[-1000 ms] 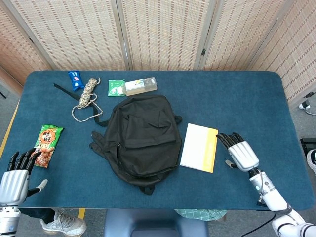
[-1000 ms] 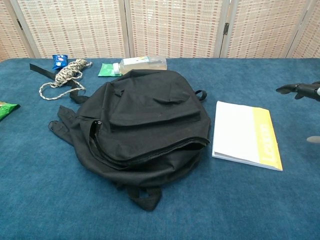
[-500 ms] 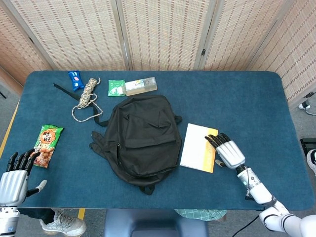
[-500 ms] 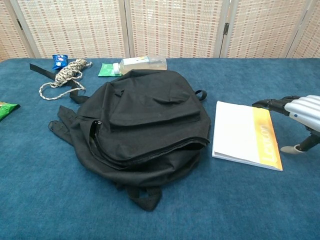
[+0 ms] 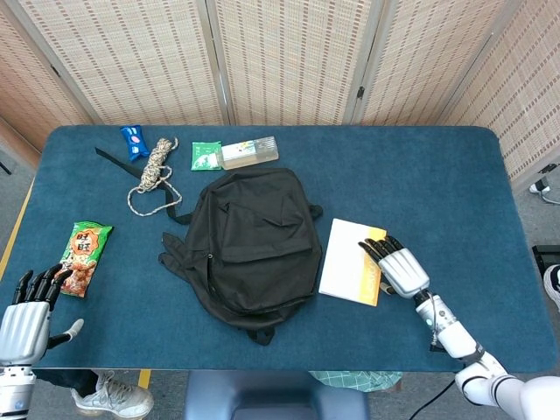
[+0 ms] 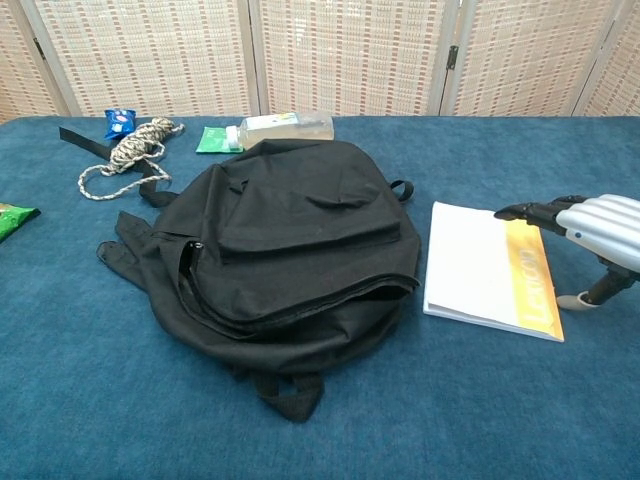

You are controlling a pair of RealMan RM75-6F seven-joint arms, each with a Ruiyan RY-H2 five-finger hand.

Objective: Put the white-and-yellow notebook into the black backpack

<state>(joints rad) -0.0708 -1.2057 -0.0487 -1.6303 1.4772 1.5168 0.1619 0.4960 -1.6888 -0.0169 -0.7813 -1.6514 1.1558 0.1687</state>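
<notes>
The white-and-yellow notebook [image 5: 350,261] [image 6: 482,270] lies flat on the blue table, just right of the black backpack [image 5: 252,247] [image 6: 283,248]. The backpack lies flat with its long zipper seam facing the front. My right hand [image 5: 398,267] [image 6: 590,226] hovers over the notebook's yellow right edge, fingers spread and pointing left across the yellow strip, thumb low beside the edge; it holds nothing. My left hand [image 5: 24,315] is held open above the table's front left corner, far from both objects; the chest view does not show it.
At the back left lie a coiled rope [image 5: 154,171], a blue packet [image 5: 132,140], a green packet [image 5: 206,156] and a clear bottle [image 5: 249,152]. A green snack bag [image 5: 83,254] lies near my left hand. Woven screens stand behind the table [image 5: 420,175].
My right hand has moved left from beside the notebook until its fingers reach over the yellow edge. The left hand, notebook and backpack have not moved.
</notes>
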